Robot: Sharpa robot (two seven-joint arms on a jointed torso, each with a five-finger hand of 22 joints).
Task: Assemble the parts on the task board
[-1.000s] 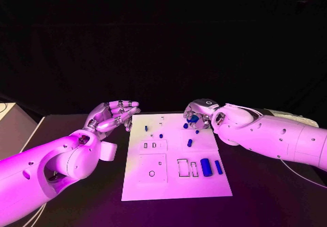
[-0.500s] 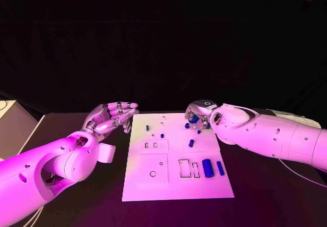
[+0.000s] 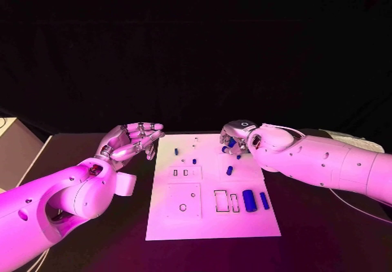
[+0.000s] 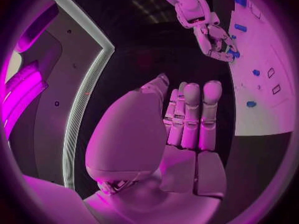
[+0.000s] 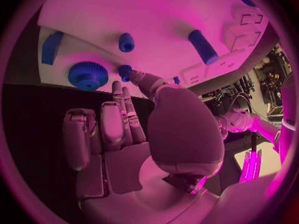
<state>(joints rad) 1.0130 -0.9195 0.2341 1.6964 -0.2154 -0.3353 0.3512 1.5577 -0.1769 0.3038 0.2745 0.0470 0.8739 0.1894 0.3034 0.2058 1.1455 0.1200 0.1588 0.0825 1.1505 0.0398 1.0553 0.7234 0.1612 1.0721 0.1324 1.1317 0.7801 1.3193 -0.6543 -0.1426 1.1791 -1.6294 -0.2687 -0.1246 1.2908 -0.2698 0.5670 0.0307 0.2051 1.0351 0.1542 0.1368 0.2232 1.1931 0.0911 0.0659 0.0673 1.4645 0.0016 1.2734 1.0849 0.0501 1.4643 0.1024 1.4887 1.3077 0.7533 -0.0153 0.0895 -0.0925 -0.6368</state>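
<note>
The surface (image 3: 327,238) was black; the white task board (image 3: 208,218) lay at its middle, long side running away from me, with dark surface showing on both long sides and along its near edge. Beyond the far edge the room was dark.

Nearest on the board's right portion lay a thick blue cylinder (image 3: 248,200) and a thinner blue bar (image 3: 264,200), side by side, just beside two outlined rectangular slots (image 3: 220,201). Farther on, a short blue peg (image 3: 229,170) lay near the board's middle, and small blue pieces (image 3: 194,161) sat toward the far end.

My left robot hand (image 3: 131,140) hung off the board's left long edge, near its far corner, palm facing down and inward. The left wrist view showed its fingers (image 4: 192,115) straight, close together, empty.

My right robot hand (image 3: 237,137) was at the board's far right corner, above the small blue parts there. In the right wrist view two fingers (image 5: 118,115) were curled in and the other two reached toward the thumb; the thumb tip touched a small blue peg (image 5: 125,72), beside a blue knurled wheel (image 5: 88,75). I could not tell whether anything was actually gripped.
</note>
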